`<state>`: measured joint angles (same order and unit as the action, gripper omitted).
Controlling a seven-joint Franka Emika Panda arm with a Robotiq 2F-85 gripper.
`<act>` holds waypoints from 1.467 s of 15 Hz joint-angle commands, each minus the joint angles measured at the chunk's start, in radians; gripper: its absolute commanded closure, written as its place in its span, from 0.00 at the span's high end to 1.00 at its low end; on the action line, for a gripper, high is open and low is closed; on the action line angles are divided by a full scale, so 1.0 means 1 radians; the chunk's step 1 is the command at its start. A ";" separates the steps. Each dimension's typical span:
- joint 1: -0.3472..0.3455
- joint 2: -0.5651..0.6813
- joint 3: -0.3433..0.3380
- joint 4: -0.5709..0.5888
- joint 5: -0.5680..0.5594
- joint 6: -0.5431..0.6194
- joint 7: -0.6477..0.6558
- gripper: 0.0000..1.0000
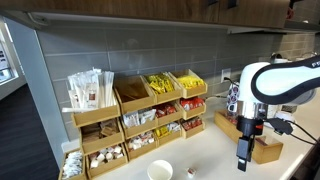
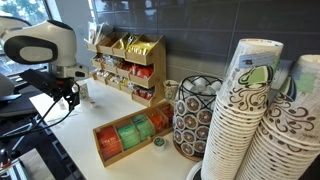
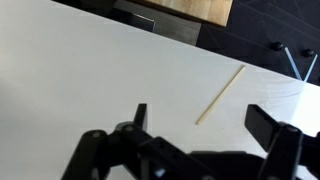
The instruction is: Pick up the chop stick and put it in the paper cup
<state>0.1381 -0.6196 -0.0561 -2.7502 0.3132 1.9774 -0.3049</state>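
Gripper (image 3: 197, 113) jaws wide, holding nothing, above white counter (image 3: 80, 80). Chopstick (image 3: 220, 95) lies flat, diagonal, near end between fingers. We'd square wrist across stick, descend until pads near counter, pinch mid-length. Paper cup (image 1: 160, 171) upright, well apart.

Pale tan chopstick (image 3: 220, 95) on white counter (image 3: 80, 70), cream paper cup (image 1: 160, 170), black gripper (image 3: 195, 115), brown-swirled stacked cups (image 2: 235, 125), yellow packets (image 1: 160, 83), light wooden rack (image 1: 135, 103), grey tiled wall (image 1: 120, 50)
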 commanded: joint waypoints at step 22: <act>0.079 0.171 0.209 0.000 0.076 0.398 0.328 1.00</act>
<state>0.1862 -0.5063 0.1147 -2.7506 0.3627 2.2670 -0.0517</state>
